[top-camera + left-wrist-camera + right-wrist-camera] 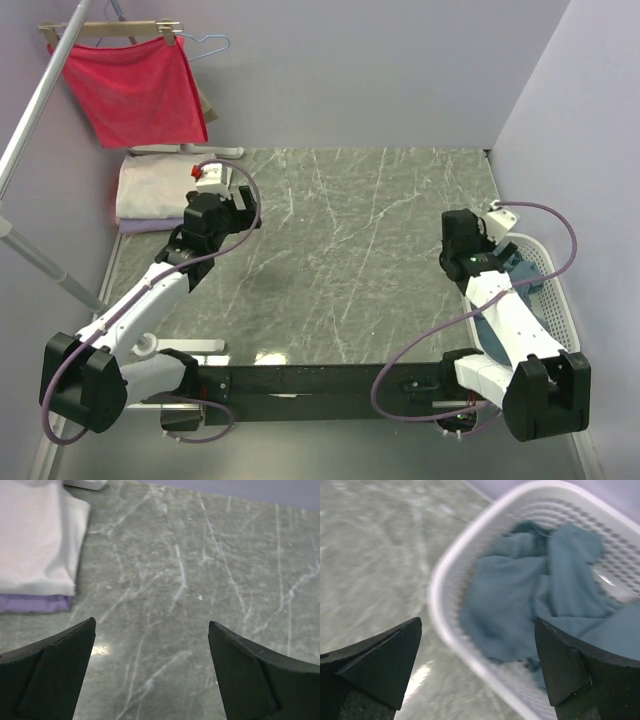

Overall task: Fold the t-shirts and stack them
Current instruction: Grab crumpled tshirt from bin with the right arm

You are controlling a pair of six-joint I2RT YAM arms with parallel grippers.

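A folded cream-white t-shirt [150,188] lies on a folded pale lavender one [138,227] at the table's back left. The left wrist view has the same pair at its upper left, white [35,535] over lavender [32,603]. My left gripper [243,207] [151,622] stands open just right of the stack, over bare marble. A crumpled teal-blue t-shirt [535,590] [522,276] fills a white basket [445,580] [556,290] at the right edge. My right gripper [462,228] [477,621] is open above the basket's near rim and holds nothing.
A red cloth [135,90] hangs on a wooden hanger at the back left, beside a slanted metal rail [40,95]. A small white and red part of my left wrist shows beside the stack. Lavender walls close in the table on three sides.
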